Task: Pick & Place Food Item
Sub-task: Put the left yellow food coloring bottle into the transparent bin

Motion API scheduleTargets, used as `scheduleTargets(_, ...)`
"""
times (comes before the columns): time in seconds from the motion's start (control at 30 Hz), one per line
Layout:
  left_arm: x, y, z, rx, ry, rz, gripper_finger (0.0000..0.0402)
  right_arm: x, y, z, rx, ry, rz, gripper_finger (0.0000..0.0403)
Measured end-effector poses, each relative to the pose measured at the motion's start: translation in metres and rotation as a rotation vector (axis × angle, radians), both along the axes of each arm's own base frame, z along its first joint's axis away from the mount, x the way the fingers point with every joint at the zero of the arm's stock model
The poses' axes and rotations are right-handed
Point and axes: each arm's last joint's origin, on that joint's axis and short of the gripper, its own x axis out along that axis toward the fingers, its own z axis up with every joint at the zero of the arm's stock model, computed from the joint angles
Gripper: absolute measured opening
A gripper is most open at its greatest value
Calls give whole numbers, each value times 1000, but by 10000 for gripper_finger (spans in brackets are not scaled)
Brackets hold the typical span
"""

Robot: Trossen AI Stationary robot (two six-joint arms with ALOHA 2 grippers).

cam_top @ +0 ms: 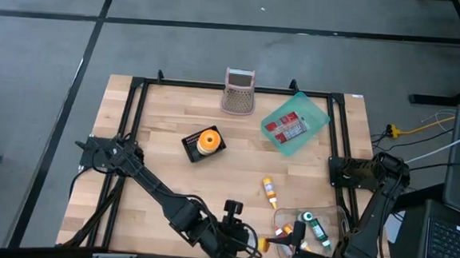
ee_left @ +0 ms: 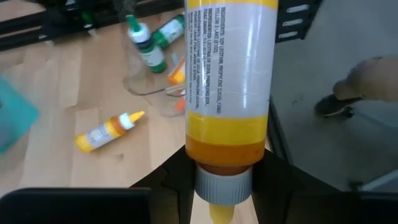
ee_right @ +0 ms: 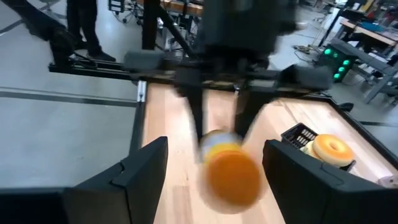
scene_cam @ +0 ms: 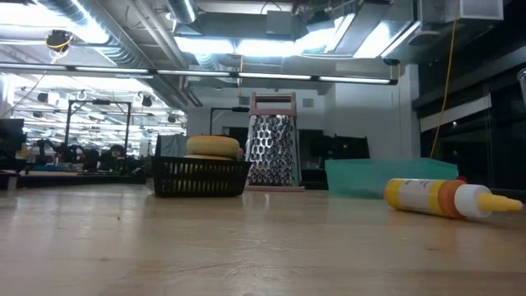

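Yellow bottle (ee_left: 228, 81) sits clamped in the left hand (ee_left: 224, 186).

We note a pale wood-plank counter (cam_top: 163, 173), matt; a perforated metal grater (scene_cam: 272, 153), shiny; a glossy plastic sauce bottle (ee_left: 229, 81) with paper label; a clear plastic bowl (cam_top: 330, 213).

**Where my four cameras look**

My high camera stares straight down on the table (cam_top: 163, 181). My low one sits at tabletop level, facing twelve o'clock toward the grater (scene_cam: 272, 141); both catch it. My wrist cameras sit close behind their fingers.
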Motion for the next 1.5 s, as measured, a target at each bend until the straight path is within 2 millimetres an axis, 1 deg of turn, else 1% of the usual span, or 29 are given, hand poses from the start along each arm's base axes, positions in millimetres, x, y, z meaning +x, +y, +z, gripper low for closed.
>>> scheduleTargets(0.2, -6, -10, 0, -5, -6, -24, 110, 1, -1, -1, 5, 13, 6, 259)
scheduleTargets(0.47, -10, -15, 0, -5, -4, -36, 110, 3, 0, -3, 41, 49, 38, 259)
scheduleTargets(0.57, -9, -16, 1, -8, -16, -42, 110, 7, 0, -8, 40, 73, 49, 259)
scheduleTargets(0.8, -8, -15, 1, -3, -18, -48, 110, 24, -3, -20, 36, 125, 49, 259)
scheduleTargets(1.0, -9, -14, 1, 2, -10, -47, 110, 29, -3, -17, 26, 112, 63, 259)
scheduleTargets(1.13, -8, -14, 0, 5, -6, -46, 110, 28, 1, -15, 15, 92, 91, 259)
scheduleTargets(1.4, -8, -12, 0, 1, -4, -45, 110, 28, 1, -15, 11, 94, 95, 258)
scheduleTargets(1.5, -8, -13, 0, -2, -3, -47, 110, 28, 1, -15, 8, 93, 95, 245)
